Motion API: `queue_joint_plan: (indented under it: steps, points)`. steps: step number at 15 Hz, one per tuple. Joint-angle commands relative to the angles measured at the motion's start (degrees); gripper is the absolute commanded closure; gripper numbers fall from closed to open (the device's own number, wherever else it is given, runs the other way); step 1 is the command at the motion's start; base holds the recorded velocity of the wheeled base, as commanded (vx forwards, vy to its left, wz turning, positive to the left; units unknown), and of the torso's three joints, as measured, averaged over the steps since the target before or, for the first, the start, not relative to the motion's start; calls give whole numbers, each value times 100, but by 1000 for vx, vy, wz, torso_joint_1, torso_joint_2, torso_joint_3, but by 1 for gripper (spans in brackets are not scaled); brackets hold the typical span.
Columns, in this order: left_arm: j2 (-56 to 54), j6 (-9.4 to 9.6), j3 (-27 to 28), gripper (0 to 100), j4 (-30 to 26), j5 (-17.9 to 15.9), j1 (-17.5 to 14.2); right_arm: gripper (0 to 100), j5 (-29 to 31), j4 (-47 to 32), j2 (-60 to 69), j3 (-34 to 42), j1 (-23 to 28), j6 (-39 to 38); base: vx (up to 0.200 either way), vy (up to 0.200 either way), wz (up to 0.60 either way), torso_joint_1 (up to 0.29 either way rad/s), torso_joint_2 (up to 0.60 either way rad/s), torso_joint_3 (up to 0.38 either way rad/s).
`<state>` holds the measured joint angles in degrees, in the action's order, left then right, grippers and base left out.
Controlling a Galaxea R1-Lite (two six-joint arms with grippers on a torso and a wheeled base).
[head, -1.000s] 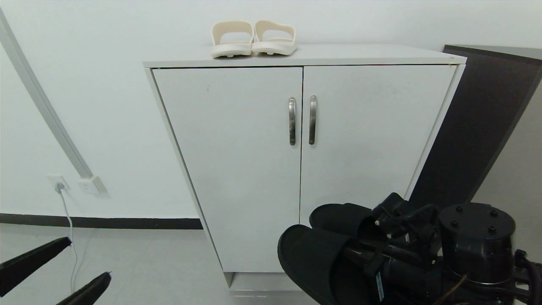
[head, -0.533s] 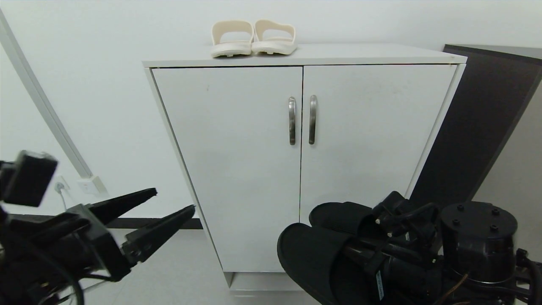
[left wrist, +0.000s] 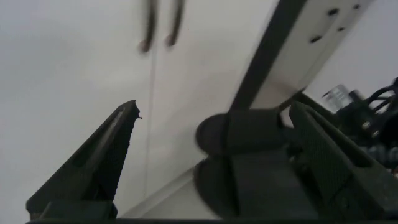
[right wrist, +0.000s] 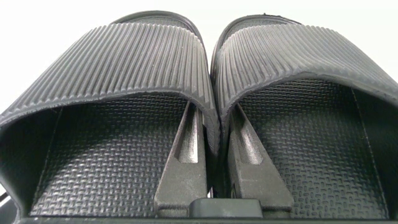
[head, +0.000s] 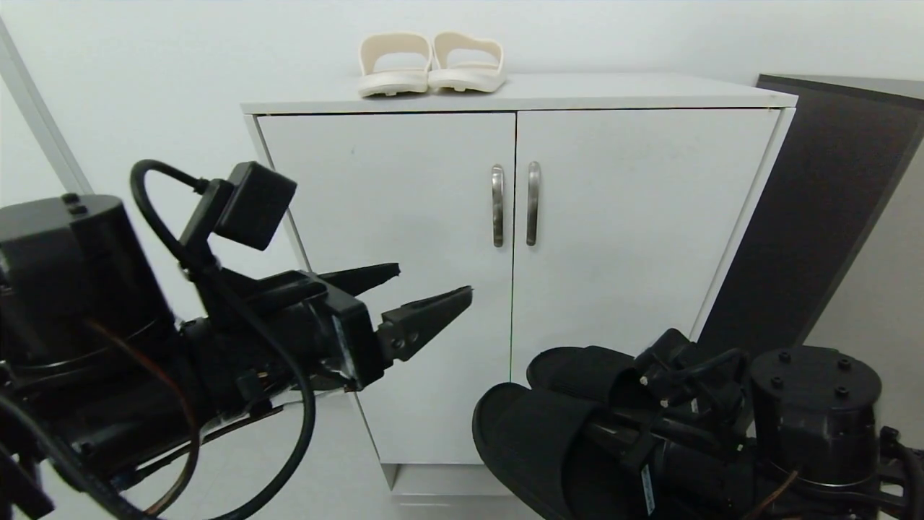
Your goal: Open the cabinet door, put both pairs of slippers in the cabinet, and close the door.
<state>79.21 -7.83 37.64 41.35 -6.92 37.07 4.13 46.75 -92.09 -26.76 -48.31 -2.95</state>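
The white cabinet (head: pixel 404 217) stands with both doors closed; its two metal handles (head: pixel 514 205) meet at the middle. A cream pair of slippers (head: pixel 431 65) rests on its top. My left gripper (head: pixel 433 280) hangs open in front of the left door, below and left of the handles, with nothing between its fingers (left wrist: pixel 93 168). My right gripper (right wrist: pixel 214 155) is shut on the black pair of slippers (head: pixel 548 426), pinching their adjoining straps together. It holds them low in front of the right door. The black slippers (left wrist: pixel 242 162) also appear past the left gripper.
A dark panel (head: pixel 830 217) stands against the cabinet's right side. A grey wall conduit (head: pixel 36 108) runs diagonally at the far left. Grey floor (head: pixel 339 469) lies in front of the cabinet's base.
My left arm has risen from the lower left and swung right, up in front of the left door, its fingers still open. The right arm and black slippers have stayed put.
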Motion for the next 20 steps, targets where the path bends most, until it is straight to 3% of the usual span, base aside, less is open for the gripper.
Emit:
queue_joint_plan:
  steps: [1,4,7,10,11,12,13,14,16,20]
  points:
    - [551,-17,472,0,66,-204,186,100,0,1,-20,4,6,-4,0,0,0,0,0,0]
    - [982,-193,1228,0,-22,-292,687,100,-18,1,-37,4,6,-30,0,0,0,0,0,0]
    - [1386,-193,1773,0,-294,-327,881,100,-35,1,-37,-5,6,-48,0,0,0,0,0,0]
    - [1500,-219,2572,0,-997,-1013,775,100,-132,27,-125,4,-12,-30,0,0,0,0,0,0]
    - [1553,-307,2819,0,-1191,-1268,740,100,-132,36,-125,4,-12,-39,0,0,0,0,0,0]
    - [1580,-448,2968,0,-1287,-1470,687,100,-132,45,-125,4,-12,-39,0,0,0,0,0,0]
    - [1667,-738,3170,0,-1366,-1856,591,100,-132,45,-116,4,-12,-39,0,0,0,0,0,0]
    - [1782,-843,3311,0,-1366,-2006,485,100,-132,45,-116,4,-12,-39,0,0,0,0,0,0]
    - [2072,-852,3539,0,-1349,-1979,292,100,-132,36,-125,13,-12,-39,0,0,0,0,0,0]
    - [2195,-852,3636,0,-1358,-1769,204,100,-132,45,-178,4,-12,-30,0,0,0,0,0,0]
